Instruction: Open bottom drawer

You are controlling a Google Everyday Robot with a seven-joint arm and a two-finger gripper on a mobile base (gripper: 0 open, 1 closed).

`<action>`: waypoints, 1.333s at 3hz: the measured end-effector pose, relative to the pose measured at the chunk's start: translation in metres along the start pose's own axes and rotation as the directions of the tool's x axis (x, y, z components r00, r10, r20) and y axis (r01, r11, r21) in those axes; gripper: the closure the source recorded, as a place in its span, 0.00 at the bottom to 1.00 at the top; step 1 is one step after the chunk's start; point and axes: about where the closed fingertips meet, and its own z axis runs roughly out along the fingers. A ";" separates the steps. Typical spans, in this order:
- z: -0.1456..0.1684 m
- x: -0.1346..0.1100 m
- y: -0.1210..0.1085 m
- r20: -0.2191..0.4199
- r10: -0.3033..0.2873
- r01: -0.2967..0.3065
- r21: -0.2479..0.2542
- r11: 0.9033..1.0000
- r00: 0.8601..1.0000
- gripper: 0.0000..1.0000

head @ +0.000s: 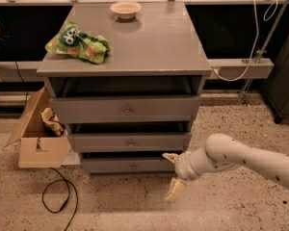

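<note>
Find the bottom drawer (106,165) at the foot of the grey table (149,42): narrowest grey front, small round knob (133,166) at centre. Your gripper (173,173) sits just beside its right end, jaws spread wide.

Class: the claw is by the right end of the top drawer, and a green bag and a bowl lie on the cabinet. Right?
No. The camera view shows the open claw by the right end of the bottom drawer, not the top. The green bag and bowl do lie on the cabinet.
</note>
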 end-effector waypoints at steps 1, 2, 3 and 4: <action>0.007 0.009 -0.001 -0.010 0.013 -0.013 0.007 1.000 1.000 0.00; 0.043 0.048 -0.015 -0.058 -0.051 0.052 0.023 0.998 0.997 0.00; 0.105 0.103 -0.025 -0.090 -0.119 0.120 0.005 0.993 0.989 0.00; 0.177 0.164 -0.040 -0.099 -0.148 0.148 -0.011 0.989 0.984 0.00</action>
